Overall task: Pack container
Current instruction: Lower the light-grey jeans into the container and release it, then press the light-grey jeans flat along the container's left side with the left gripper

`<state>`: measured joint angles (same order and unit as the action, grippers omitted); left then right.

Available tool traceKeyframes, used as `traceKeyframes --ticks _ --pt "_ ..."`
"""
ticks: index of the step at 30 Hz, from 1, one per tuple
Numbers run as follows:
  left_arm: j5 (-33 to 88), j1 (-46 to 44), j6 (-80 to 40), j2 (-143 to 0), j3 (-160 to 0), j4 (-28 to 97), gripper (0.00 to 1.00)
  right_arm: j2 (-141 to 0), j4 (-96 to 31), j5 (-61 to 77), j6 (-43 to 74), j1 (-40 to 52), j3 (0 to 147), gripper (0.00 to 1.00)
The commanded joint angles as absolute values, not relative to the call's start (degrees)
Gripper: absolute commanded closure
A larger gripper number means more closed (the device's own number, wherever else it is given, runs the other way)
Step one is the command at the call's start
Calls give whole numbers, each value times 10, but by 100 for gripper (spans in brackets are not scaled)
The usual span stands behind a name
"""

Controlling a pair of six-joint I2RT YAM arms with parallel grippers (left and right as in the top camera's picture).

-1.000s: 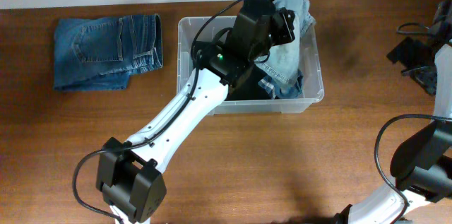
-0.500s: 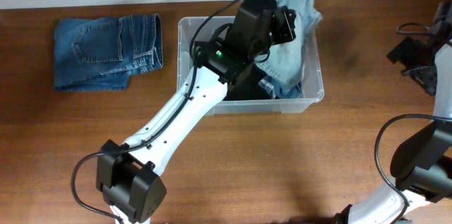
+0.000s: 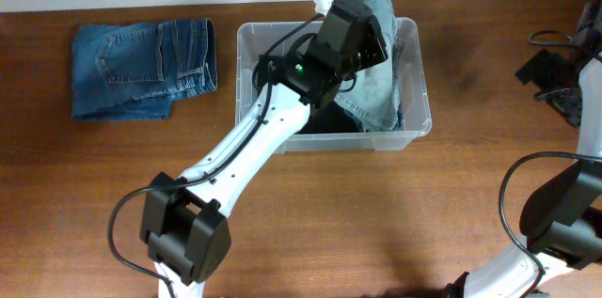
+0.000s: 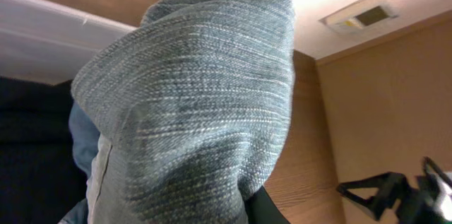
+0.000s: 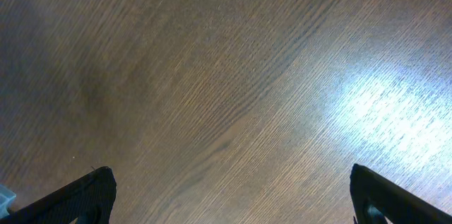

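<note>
Overhead, left pincer (image 3: 356,8) pinches pale denim jeans (image 3: 376,86) at twelve o'clock of the clear rectangular plastic container (image 3: 376,140); right wrist view shows right pincer (image 5: 233,197) spread wide.

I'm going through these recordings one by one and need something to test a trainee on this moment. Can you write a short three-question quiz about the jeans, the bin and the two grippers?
1. True or false: the folded dark-blue jeans lie inside the clear plastic container.
2. Which gripper holds the light-blue jeans? A) the left gripper B) the right gripper C) neither
3. Fill in the blank: the right gripper's jaws stand ___ above the bare wooden table.

Key:
1. False. They lie on the table, to the left of the container in the overhead view.
2. A
3. open
</note>
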<state>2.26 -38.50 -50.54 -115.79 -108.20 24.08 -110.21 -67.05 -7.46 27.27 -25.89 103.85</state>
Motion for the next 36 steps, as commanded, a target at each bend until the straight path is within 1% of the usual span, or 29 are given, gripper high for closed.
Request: traceKeyframes --ticks 1,9,17,23,24,25,26,27,30,31,32,34,36 --pt "21 -385 -521 -1182 -1096 252 99 -1101 -670 -82 279 -260 1035 2" --pt "-35 -360 -519 -1199 -1096 314 99 -1101 -670 -82 279 -260 1035 2" --pt "-43 -299 -517 -1201 -1096 404 99 -1101 -670 -82 279 -259 1035 2" --pt "-43 -248 -422 -1203 -1096 445 99 -1101 -670 -82 279 -259 1035 2" --pt "-43 -242 -402 -1206 -1096 448 92 -1101 -670 -82 279 -259 1035 2" --pt "-43 -236 -385 -1207 -1096 451 76 -1101 -670 -82 279 -259 1035 2" --pt "-43 -231 -370 -1210 -1096 456 50 -1101 -670 -82 279 -259 1035 2" --pt "-43 -227 -359 -1212 -1096 462 35 -1101 -670 -82 279 -260 1035 2" --pt "-41 -218 -337 -1220 -1096 474 34 -1101 -670 -82 279 -259 1035 2" --pt "-40 -216 -333 -1221 -1096 477 30 -1101 -670 -82 279 -259 1035 2" --pt "-40 -216 -327 -1221 -1096 478 22 -1101 -670 -82 279 -260 1035 2" --pt "-41 -216 -314 -1221 -1096 476 21 -1101 -670 -82 279 -259 1035 2" --pt "-42 -216 -298 -1221 -1096 469 17 -1101 -670 -82 279 -259 1035 2"
